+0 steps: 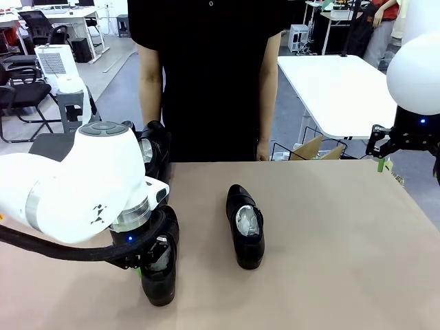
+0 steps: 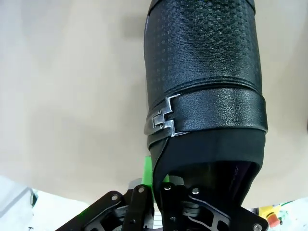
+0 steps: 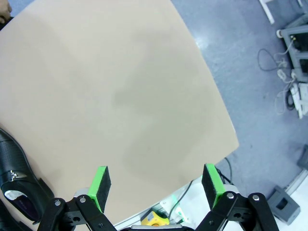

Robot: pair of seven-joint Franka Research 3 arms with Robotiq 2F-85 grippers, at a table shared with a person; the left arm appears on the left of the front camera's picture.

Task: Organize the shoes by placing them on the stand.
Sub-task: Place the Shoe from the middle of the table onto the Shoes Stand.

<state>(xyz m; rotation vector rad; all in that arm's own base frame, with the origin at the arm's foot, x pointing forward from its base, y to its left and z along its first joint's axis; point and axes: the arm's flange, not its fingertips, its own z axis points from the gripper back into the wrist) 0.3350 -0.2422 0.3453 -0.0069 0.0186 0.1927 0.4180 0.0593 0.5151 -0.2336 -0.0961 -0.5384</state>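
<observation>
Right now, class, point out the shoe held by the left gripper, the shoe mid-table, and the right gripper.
Held shoe (image 2: pixel 202 72): left wrist view, on its textured upper.
Mid-table shoe (image 1: pixel 249 251): front view, on its toe.
Right gripper (image 3: pixel 155 174): right wrist view, midway between its fingertips.

Centre shoe (image 1: pixel 245 230): glossy black, white paper stuffing (image 1: pixel 247 220). Lower-left shoe (image 1: pixel 159 283): black, dotted perforated toe, pebbled strap, silver buckle (image 2: pixel 161 118). Table (image 1: pixel 330 227): plain tan. Right gripper (image 3: pixel 156 180) pads (image 3: pixel 102 185): bright green. Person's shirt (image 1: pixel 206 69), top centre: black.

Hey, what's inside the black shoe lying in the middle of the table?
Crumpled white paper fills the opening of that shoe. How far it reaches into the toe is hidden by the leather upper.
</observation>
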